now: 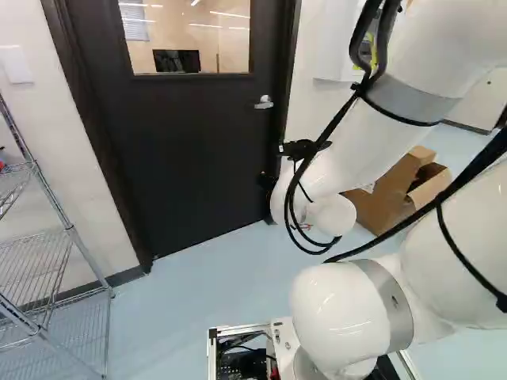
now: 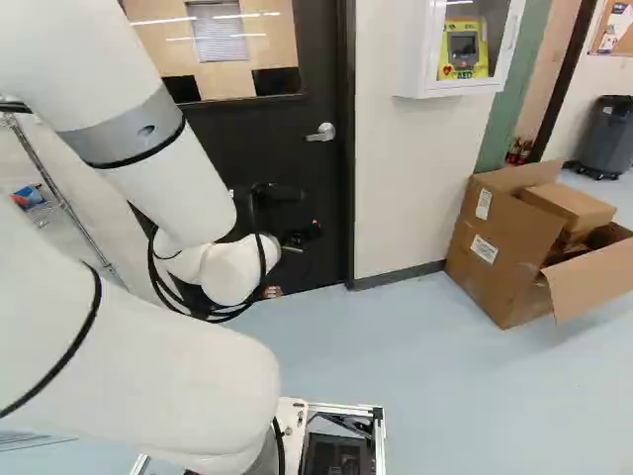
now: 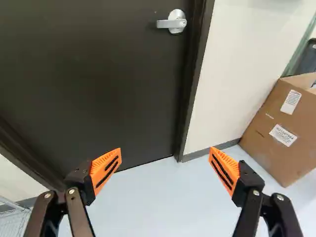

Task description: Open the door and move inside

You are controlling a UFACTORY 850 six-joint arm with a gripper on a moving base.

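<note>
The dark, flat-faced door with a window [image 1: 198, 150] stands closed in its frame ahead of the black two-fingered gripper [image 2: 300, 237]. Its jaws are released and spread wide, with nothing between them. The silver metal lever handle [image 3: 173, 22] is ahead, apart from them, near the door's edge. A brown cardboard box [image 2: 504, 247] sits on the pale blue floor [image 2: 396, 366].

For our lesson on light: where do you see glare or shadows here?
Left base view: bright streaks, probably reflected lights, cross the door window; small highlights shine on the arm. Right base view: similar streaks; soft floor shadow by the cardboard box. Wrist view: faint shadow beside the door handle.
</note>
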